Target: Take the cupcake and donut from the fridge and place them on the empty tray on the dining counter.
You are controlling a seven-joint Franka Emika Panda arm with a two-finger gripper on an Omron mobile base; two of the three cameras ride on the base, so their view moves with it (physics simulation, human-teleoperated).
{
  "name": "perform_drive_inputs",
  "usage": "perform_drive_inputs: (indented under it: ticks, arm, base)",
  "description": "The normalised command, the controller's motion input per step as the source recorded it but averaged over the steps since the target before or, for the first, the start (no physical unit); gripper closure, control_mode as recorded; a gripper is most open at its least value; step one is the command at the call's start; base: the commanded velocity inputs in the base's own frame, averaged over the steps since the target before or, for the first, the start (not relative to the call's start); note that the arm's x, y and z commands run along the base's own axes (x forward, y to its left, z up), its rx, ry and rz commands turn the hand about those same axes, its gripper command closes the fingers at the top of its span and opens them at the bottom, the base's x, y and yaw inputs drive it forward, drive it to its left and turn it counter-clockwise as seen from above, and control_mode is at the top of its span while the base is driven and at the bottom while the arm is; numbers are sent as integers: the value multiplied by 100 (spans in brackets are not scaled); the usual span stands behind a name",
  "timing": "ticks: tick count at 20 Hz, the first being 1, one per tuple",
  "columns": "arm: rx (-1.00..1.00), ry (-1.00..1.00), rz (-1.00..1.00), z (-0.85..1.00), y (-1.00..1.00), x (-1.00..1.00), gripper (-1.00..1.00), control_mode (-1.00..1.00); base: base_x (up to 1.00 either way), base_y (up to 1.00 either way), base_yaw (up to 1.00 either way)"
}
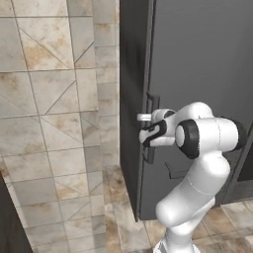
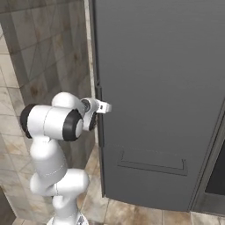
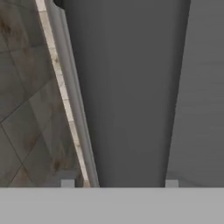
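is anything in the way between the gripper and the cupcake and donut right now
Yes. The fridge door is closed, so the pastries sit somewhere behind it, out of sight. The gripper is at the vertical bar handle on the door's edge, fingers either side of it, so the door must be opened first.

one fridge [image 2: 167, 88], two handles [image 2: 99, 115]

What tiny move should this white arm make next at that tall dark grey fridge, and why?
Probably finish closing the gripper on the vertical bar handle of the tall dark grey fridge, then pull. The door looks shut, so cupcake and donut stay out of reach. In the hand view the two fingertips stand either side of a dark vertical band, seemingly the handle, with the jaws not yet touching it.
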Motion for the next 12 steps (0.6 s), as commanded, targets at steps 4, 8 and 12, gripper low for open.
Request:
perform_drive_inputs:
  ticks: [4, 8, 12]
  arm:
    - [0, 21, 5, 0, -16, -59, 100, -100]
    - [0, 29, 1, 0, -34, -89, 100, -100]
    - [0, 37, 0, 0, -35, -87, 100, -100]
  base:
    - [0, 0, 0]
    - [0, 0, 0]
    - [0, 0, 0]
